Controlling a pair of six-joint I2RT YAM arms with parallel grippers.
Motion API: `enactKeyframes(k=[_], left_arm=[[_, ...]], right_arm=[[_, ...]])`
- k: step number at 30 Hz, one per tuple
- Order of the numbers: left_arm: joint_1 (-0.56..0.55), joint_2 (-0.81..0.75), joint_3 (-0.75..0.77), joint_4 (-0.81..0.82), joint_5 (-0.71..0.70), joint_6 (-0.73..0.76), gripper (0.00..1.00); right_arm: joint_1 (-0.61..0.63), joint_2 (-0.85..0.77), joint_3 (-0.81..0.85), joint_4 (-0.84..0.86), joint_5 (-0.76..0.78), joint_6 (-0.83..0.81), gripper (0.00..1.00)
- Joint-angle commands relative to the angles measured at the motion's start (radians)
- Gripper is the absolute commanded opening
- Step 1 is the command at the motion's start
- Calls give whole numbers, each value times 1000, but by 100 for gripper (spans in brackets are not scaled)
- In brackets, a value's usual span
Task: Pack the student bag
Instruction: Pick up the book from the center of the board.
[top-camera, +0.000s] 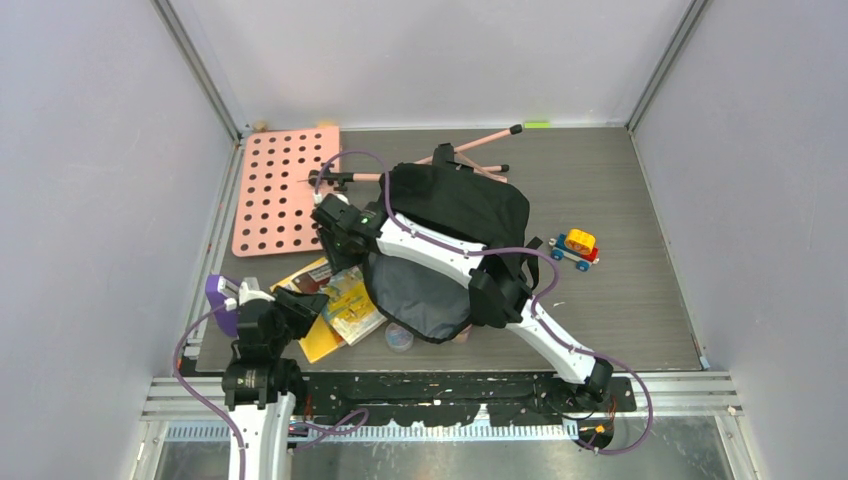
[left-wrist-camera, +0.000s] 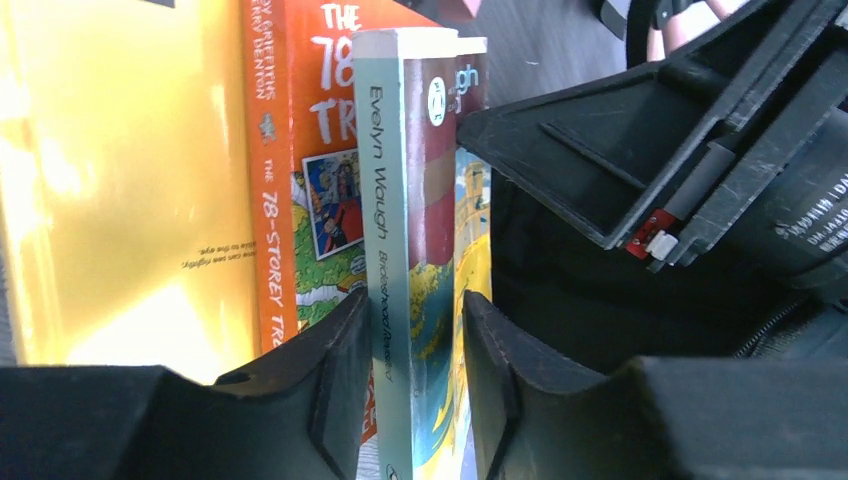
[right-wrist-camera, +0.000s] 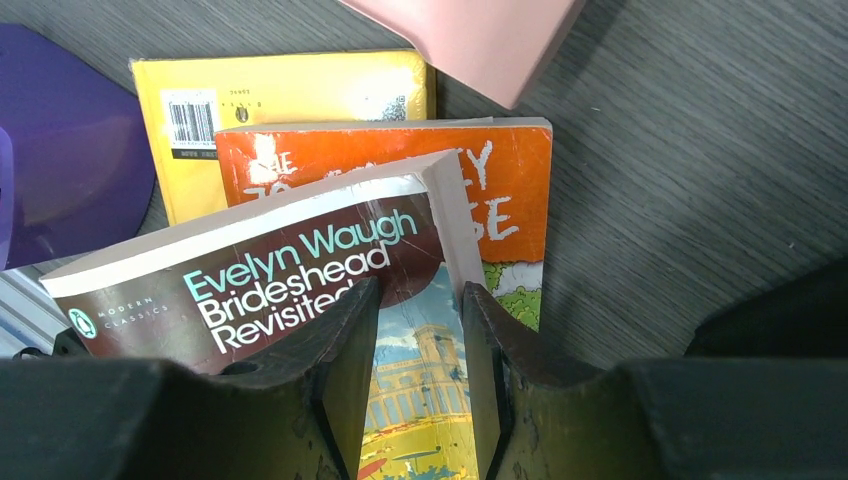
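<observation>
Student bag (top-camera: 470, 205): mid-table, lying flat, grey-lined mouth gaping toward the near edge, right arm (top-camera: 450, 250) stretched across it
Table (top-camera: 640, 290): grey wood-grain top, everything sits on it
Books: stacked just left of the bag mouth, outside the bag
Waugh paperback (left-wrist-camera: 405, 200): top of the stack, tipped up on edge, spine facing the left wrist camera, front cover facing the right wrist camera
Orange book (right-wrist-camera: 510, 170): flat under the paperback
Yellow book (right-wrist-camera: 290, 85): flat under the orange one, sticking out past it
Left gripper (left-wrist-camera: 415, 305): narrow, fingers either side of the paperback at the spine
Right gripper (right-wrist-camera: 420, 290): narrow gap, tips down at the paperback's cover by the fore-edge, cover shows through the gap; can't tell if it grips or only touches
Pink pegboard (top-camera: 285, 190): flat, far left, near corner close to the books
Purple object (top-camera: 218, 300): left of the books, beside the left arm
Toy train (top-camera: 575, 245): right of the bag, apart from it
</observation>
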Motion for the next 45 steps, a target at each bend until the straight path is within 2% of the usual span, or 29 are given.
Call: enactKeyframes(k=[1,7,9,13,15,16,21,28,32,34,35,37,40,45], left_arm=[[1,-15,-5,203,69,3,43],[2,-34,-41,291,96,-20,44],[2,-40,-44,293,91,-18,42],[2,-40,-34,277,81,-6,14],[1,-39,3,252,59,16,3],[2,-41,25,239,43,27,0],[2,-21,148,183,8,87,0],[2,122,395,-1,-41,264,0],[2,172,514,-32,-48,331,0],[2,192,564,-15,-34,350,0],[2,204,598,-6,-26,360,0],[2,231,659,11,-5,385,0],[1,290,754,29,57,431,0],[1,378,888,103,271,543,0]], right_arm=[[18,-41,-3,28,-51,19,42],[18,-46,-5,35,-61,26,42],[19,-49,-4,41,-67,31,42],[21,-53,-3,51,-76,37,42],[21,-60,-3,52,-71,32,42],[22,-69,-3,53,-65,27,42],[22,-122,2,54,-32,-18,53],[22,-255,29,39,72,-132,72],[22,-347,26,47,56,-164,77],[22,-398,6,58,34,-169,84],[22,-441,-24,75,21,-170,89],[22,-517,-97,120,12,-162,93],[21,-617,-194,185,-29,-156,94],[21,-810,-397,319,-167,-186,95]])
